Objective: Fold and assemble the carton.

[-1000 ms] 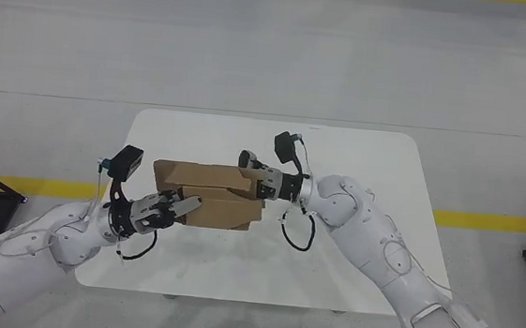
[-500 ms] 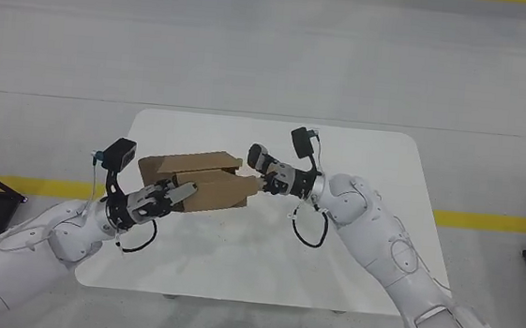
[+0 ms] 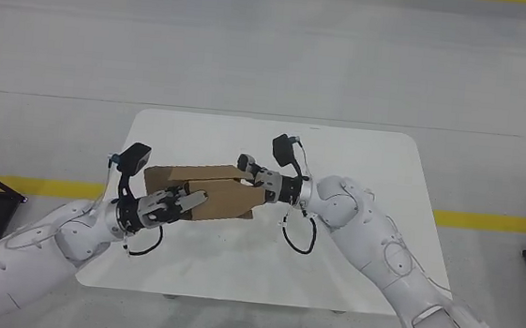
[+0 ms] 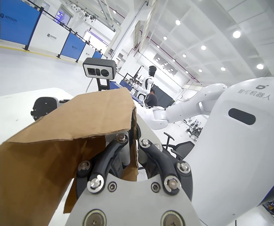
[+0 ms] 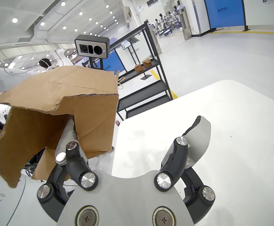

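Note:
A brown cardboard carton, partly folded with loose flaps, is held just above the white table between both arms. My left gripper is at the carton's near left end. In the left wrist view it is shut on a carton flap edge. My right gripper stands at the carton's right end. In the right wrist view it is open: one finger is tucked behind a panel of the carton, and the other finger is free over the table.
The table has bare room to the right and front of the carton. A black shelf rack with small boxes stands on the floor beyond the table edge. A yellow floor line runs past both sides.
The carton has swung back from its tilt of half a second ago and shifted right with my left gripper. My right gripper has moved a little left against the carton's end.

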